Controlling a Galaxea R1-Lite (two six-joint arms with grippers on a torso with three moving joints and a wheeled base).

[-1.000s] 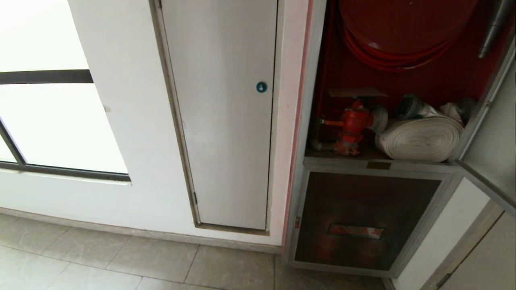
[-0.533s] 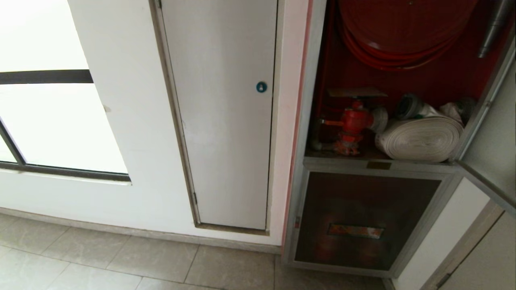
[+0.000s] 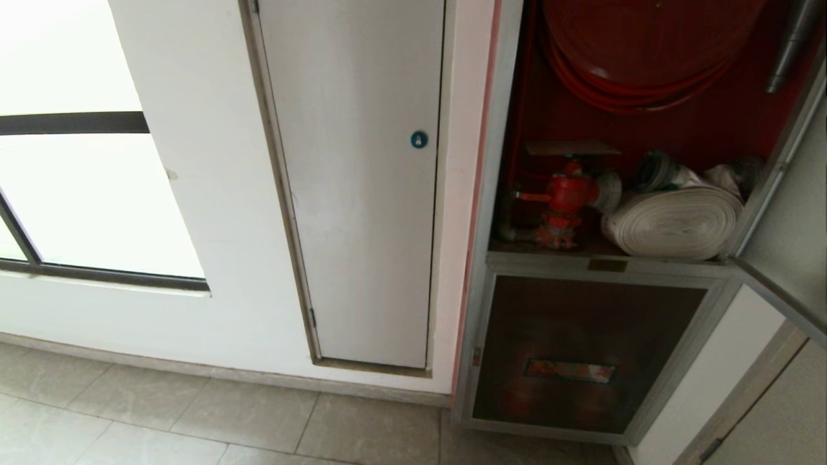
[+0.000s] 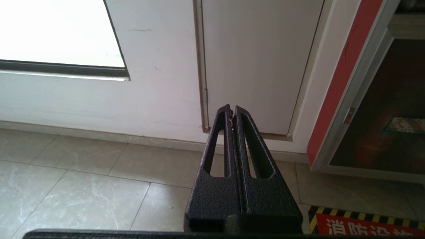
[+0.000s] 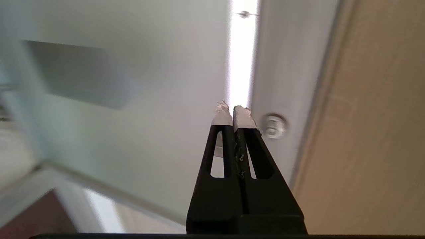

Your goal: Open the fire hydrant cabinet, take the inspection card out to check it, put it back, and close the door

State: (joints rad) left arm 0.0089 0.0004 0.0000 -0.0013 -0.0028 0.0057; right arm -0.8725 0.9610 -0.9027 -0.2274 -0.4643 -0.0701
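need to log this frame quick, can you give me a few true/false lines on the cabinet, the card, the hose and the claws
1. The fire hydrant cabinet stands open. True; its door is swung out to the right.
2. The card is held in the right claw. False; it lies flat above the red valve, and that claw is shut on nothing.
3. The rolled white hose lies right of the valve. True.
4. The left claw is open. False; it is shut, held about level well above the floor.
5. The lower dark panel is open. False; it is closed.
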